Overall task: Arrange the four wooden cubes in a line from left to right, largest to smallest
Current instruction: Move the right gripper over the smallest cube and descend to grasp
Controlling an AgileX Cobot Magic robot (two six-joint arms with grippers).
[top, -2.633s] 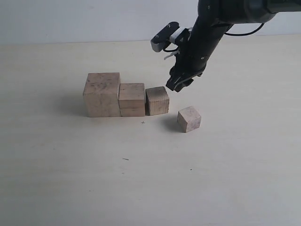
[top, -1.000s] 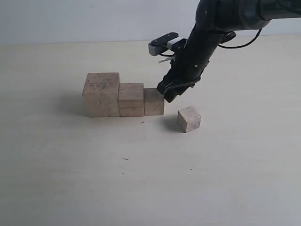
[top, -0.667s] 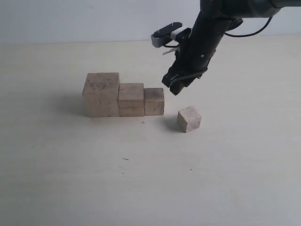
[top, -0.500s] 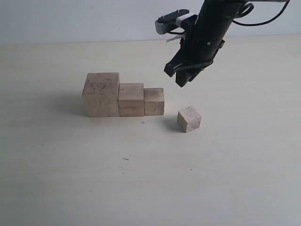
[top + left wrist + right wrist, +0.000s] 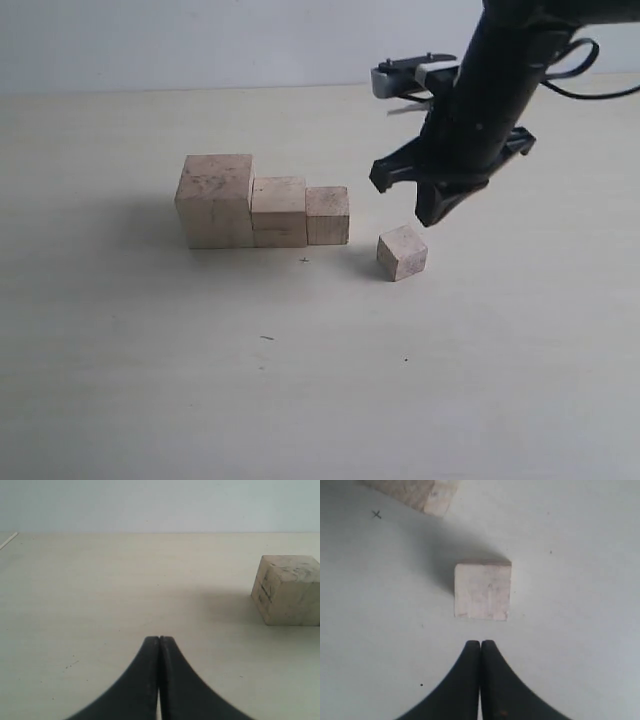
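Observation:
Three pale wooden cubes stand touching in a row on the table: the largest cube (image 5: 215, 200) on the left, the second cube (image 5: 279, 210) beside it, the third cube (image 5: 328, 215) at the row's right end. The smallest cube (image 5: 402, 252) sits apart to the right, turned at an angle. My right gripper (image 5: 432, 216) hangs shut and empty just above and to the right of it; the right wrist view shows the smallest cube (image 5: 483, 590) just beyond the closed right gripper (image 5: 480, 642). My left gripper (image 5: 159, 638) is shut on nothing, with the largest cube (image 5: 287, 589) ahead.
The light table top (image 5: 300, 380) stretches round the cubes. A small cross mark (image 5: 304, 260) lies just in front of the row, and a few dark specks dot the surface. A pale wall runs behind the table.
My right gripper lifted away from the third cube, swung right toward the smallest cube and closed. The third cube, earlier skewed, now sits square against the row.

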